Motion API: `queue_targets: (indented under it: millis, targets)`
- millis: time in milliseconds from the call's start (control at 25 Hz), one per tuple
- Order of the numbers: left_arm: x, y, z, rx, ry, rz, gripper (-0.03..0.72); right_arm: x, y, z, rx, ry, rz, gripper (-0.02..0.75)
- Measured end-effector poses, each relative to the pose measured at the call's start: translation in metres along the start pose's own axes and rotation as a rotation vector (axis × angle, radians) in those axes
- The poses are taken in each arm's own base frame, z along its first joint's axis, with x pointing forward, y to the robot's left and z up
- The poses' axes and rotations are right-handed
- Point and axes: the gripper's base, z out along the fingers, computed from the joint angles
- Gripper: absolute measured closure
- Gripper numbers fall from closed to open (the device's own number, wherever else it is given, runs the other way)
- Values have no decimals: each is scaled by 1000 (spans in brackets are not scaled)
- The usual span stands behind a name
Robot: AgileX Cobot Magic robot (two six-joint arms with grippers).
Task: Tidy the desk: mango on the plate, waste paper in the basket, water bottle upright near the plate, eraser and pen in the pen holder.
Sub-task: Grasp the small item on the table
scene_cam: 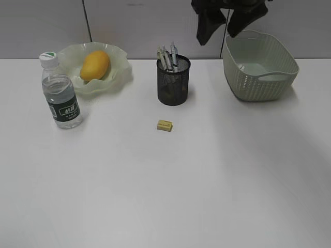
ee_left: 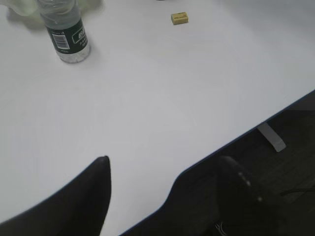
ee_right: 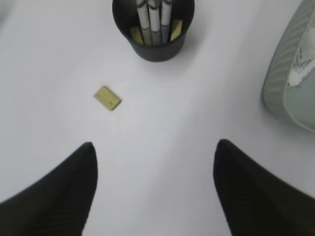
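A small yellow eraser (scene_cam: 164,125) lies on the white desk (scene_cam: 207,181), just near of the black pen holder (scene_cam: 173,80). The right gripper (scene_cam: 224,23), jaws wide and empty, hangs far-right of it (nearer than the left gripper, by my judgement).

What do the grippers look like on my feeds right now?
Both are matte black. The right gripper has two broad, tapering jaws with a fine ribbed texture. The left gripper shows similar dark curved jaws. No markings or cables are visible on either.
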Motion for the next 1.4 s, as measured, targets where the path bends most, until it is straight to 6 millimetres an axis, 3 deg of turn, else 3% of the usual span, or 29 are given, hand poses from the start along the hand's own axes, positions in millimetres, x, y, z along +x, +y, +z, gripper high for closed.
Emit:
queue_targets:
  millis: [200, 560, 960, 1400]
  targets:
    - [0, 0, 0, 0, 0, 0, 180, 38, 1, -4, -1, 101, 9, 159]
    - [0, 0, 0, 0, 0, 0, 180, 134, 4, -31, 8, 217, 37, 159]
    - [0, 0, 0, 0, 0, 0, 180, 222, 7, -61, 12, 71, 47, 158]
    - [0, 0, 0, 0, 0, 0, 180, 303, 10, -88, 13, -97, 38, 159]
